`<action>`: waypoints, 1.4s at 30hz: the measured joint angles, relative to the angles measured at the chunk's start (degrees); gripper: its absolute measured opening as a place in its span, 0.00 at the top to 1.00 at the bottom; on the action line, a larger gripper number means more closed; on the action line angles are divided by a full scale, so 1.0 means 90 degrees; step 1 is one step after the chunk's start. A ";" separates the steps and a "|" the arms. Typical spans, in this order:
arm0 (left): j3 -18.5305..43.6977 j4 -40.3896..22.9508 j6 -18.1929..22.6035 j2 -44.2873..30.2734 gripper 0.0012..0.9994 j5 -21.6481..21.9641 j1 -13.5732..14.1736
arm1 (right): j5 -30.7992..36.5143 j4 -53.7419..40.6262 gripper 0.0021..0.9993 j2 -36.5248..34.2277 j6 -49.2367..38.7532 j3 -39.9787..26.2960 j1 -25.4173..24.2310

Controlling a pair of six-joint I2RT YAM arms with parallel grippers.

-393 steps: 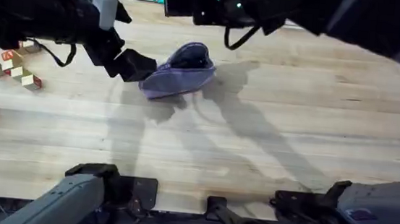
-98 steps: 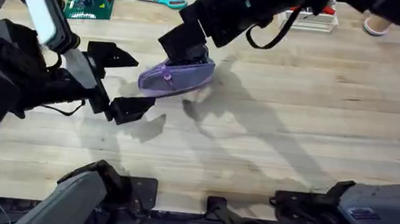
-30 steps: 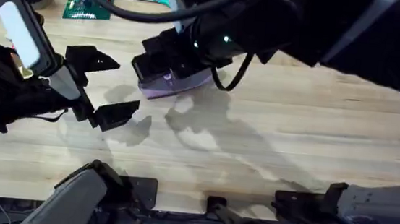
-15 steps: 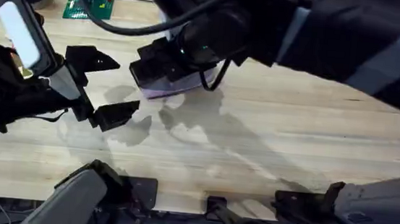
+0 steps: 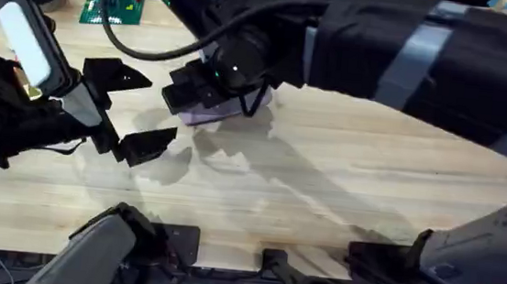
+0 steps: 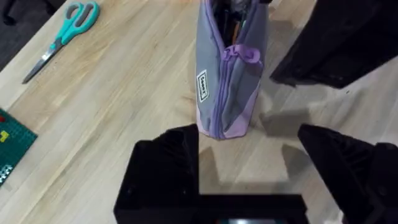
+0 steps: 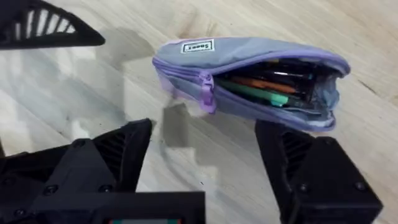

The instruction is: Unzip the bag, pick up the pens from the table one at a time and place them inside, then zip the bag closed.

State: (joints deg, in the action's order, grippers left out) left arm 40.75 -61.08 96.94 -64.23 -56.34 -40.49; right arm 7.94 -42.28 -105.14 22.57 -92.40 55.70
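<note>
A broad tabletop of pale wooden planks (image 5: 342, 177) is seen, its grain running lengthwise and its seams faintly marked. Soft, blurred shadows are cast across it — light is thrown from above. Beyond one edge of the planks a dark floor (image 6: 25, 18) is glimpsed. Teal-handled scissors (image 6: 62, 37) and a green board (image 5: 114, 1) are left lying on the wood.

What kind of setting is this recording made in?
Probably a robotics lab workbench: a pale wooden table with a lavender pencil pouch lying partly unzipped, teal-handled scissors and a green building-brick plate, and both grippers open near the pouch.
</note>
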 joint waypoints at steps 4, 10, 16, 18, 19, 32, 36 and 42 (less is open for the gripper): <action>0.0000 -0.0002 -0.0002 0.0000 0.01 0.0000 0.0000 | 0.0000 0.0032 0.00 -0.0154 0.0139 0.0000 0.0000; 0.0000 -0.0001 0.0001 0.0000 0.01 0.0000 0.0000 | 0.0002 0.0074 0.00 -0.0307 0.0281 0.0001 0.0000; 0.0000 0.0000 0.0000 0.0000 0.01 0.0000 0.0000 | 0.0010 0.0248 0.00 -0.0457 0.0448 0.0002 0.0000; 0.0000 -0.0002 0.0001 0.0000 0.01 0.0000 0.0000 | 0.0029 0.0316 0.00 -0.0522 0.0475 0.0002 0.0000; 0.0000 -0.0001 0.0001 0.0000 0.01 0.0000 0.0000 | 0.0032 0.0338 0.00 -0.0550 0.0479 0.0002 0.0000; 0.0000 0.0000 -0.0002 0.0000 0.01 0.0000 0.0000 | 0.0222 0.0649 0.29 -0.0771 0.0523 0.0002 -0.0023; 0.0000 -0.0002 -0.0001 0.0000 0.01 0.0000 0.0000 | 0.0267 0.0679 0.46 -0.0845 0.0521 0.0005 -0.0046; 0.0000 0.0000 0.0000 0.0000 0.01 0.0000 0.0000 | 0.0287 0.0673 0.64 -0.0875 0.0521 0.0012 -0.0051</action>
State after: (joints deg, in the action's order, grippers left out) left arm 40.75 -61.08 96.94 -64.23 -56.34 -40.49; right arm 10.53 -36.22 -113.01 27.26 -92.29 55.24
